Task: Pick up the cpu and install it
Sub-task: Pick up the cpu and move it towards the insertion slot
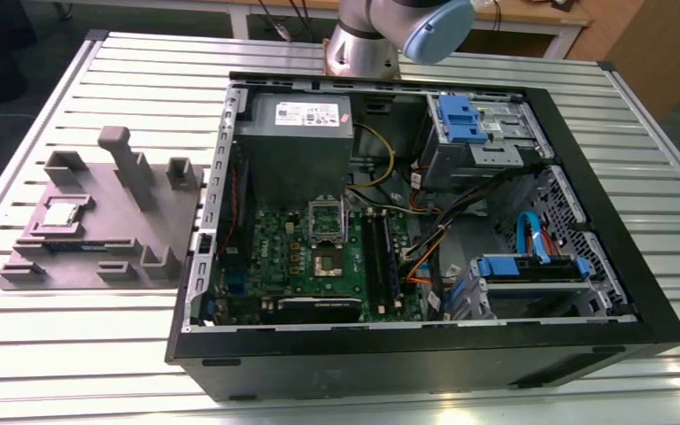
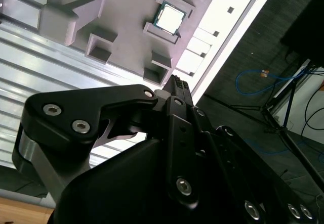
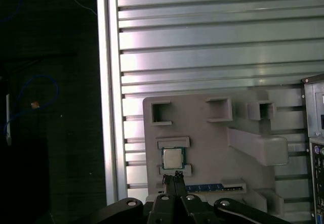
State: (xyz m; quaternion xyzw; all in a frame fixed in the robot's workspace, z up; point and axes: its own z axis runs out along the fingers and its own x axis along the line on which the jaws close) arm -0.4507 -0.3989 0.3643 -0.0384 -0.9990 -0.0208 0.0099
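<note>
Now the claw (image 3: 175,175) is squeezed narrow and empty near the cpu (image 3: 172,158) in the tray (image 3: 202,133), so going down like that might knock it crooked.

Setting: robotics lab or test workshop. Evidence: slotted aluminium worktop (image 1: 68,354) carrying an open PC case (image 1: 411,367). Robot arm base (image 1: 364,49) stands at the case's far side. Grey fixture tray (image 1: 121,239) lies beside the case, on the exterior view's left. Loose blue cable (image 2: 258,75) and stand legs (image 2: 291,133) on the dark floor (image 2: 238,52).
</note>
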